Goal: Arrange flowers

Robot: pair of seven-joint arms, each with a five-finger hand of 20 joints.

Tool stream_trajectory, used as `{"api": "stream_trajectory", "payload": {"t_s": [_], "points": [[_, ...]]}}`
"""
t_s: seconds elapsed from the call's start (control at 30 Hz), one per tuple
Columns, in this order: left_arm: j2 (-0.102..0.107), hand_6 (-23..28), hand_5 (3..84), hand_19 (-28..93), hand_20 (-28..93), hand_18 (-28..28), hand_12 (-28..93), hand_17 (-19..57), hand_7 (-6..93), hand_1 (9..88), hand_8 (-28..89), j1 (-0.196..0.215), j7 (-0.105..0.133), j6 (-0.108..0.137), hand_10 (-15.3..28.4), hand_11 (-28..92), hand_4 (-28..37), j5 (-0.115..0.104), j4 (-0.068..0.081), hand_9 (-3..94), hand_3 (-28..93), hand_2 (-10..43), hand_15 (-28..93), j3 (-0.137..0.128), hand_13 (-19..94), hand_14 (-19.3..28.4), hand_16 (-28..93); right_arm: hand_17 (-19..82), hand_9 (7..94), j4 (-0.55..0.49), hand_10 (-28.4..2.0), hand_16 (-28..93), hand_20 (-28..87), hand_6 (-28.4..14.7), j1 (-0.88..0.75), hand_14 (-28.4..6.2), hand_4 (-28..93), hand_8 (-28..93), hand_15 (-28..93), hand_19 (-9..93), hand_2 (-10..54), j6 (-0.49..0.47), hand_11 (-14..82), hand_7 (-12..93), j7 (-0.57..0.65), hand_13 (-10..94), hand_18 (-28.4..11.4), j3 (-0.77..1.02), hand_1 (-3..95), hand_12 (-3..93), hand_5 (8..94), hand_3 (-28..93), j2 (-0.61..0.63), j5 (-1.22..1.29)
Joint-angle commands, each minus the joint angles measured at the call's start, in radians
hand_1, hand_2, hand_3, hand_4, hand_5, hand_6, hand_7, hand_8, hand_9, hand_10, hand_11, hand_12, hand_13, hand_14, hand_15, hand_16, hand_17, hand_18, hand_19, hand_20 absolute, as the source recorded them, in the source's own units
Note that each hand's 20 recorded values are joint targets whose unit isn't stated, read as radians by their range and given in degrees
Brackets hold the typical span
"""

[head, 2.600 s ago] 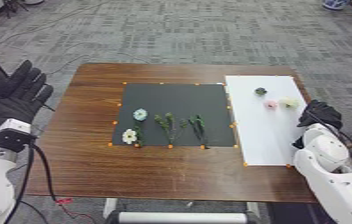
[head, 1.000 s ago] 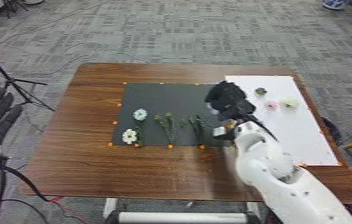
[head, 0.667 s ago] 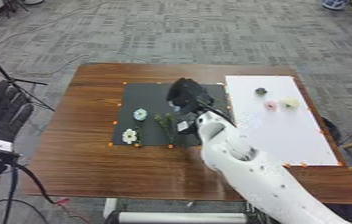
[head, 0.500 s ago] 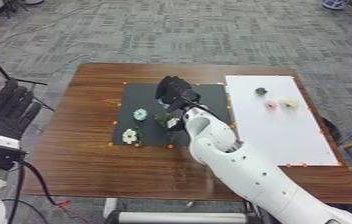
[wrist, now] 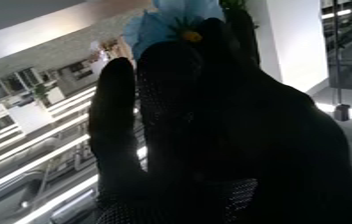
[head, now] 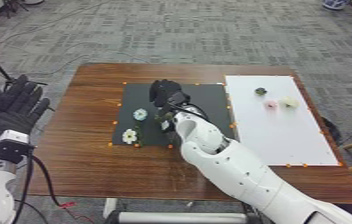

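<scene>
Brown wood makes up the counter (head: 92,170), with a white sheet (head: 288,135) on its right and a dark mat (head: 139,94) nearer the middle. The right hand (head: 164,90) is over the mat; the left hand (head: 5,120) is well apart, off the counter's left edge, fingers straight and spread. The right fingers look partly closed beside a blue flower (wrist: 159,27), its head at their tips in the right wrist view. Just left of and nearer than those fingers lies that pale blue bloom (head: 140,114); a leafy sprig (head: 160,118), partly hidden by the wrist, is on the near side. The coming move probably turns on lining the right fingers up with that sprig.
</scene>
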Motion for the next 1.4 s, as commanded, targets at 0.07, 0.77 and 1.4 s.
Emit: {"api": "stream_trajectory", "payload": {"t_s": [0.07,0.77,1.4], "points": [[-0.002,5.0,36.5,15,10,8.5,9,-2.7,3.8,24.7,-7,0.000,-0.001,0.007,10.2,6,-28.3,-0.003,-0.004,31.7,65,18.9,10,-0.002,20,8.1,-5,32,81.9,0.016,-8.0,45,31,-0.1,-0.004,-1.4,-28,-1,53,81,-9.5,-0.036,11.8,28,0.020,74,-19.8,0.003,67.0,40.7,70.1,70,-0.019,-0.023],[-0.002,4.7,34.7,15,10,8.8,9,-2.8,3.8,24.9,-7,-0.001,0.012,0.018,9.5,5,-28.3,-0.008,-0.009,30.3,68,17.8,11,0.004,20,8.2,-5,32,64.5,-0.031,-12.2,43,36,-0.6,-0.041,-1.1,-28,-15,53,76,-9.5,-0.171,16.4,22,0.084,70,-20.6,0.051,65.9,16.5,62.3,71,-0.020,-0.048],[-0.019,4.7,34.2,15,10,9.3,10,-3.1,4.2,24.4,-6,0.032,0.004,0.017,9.2,5,-28.3,-0.010,-0.019,30.0,68,17.1,10,-0.023,20,8.3,-4,34,53.1,-0.248,-16.5,30,36,-5.1,-0.117,-8.7,-28,-12,79,82,-9.5,-0.286,10.0,15,0.164,72,-23.6,0.147,53.3,12.2,55.7,82,0.034,-0.020]]}}
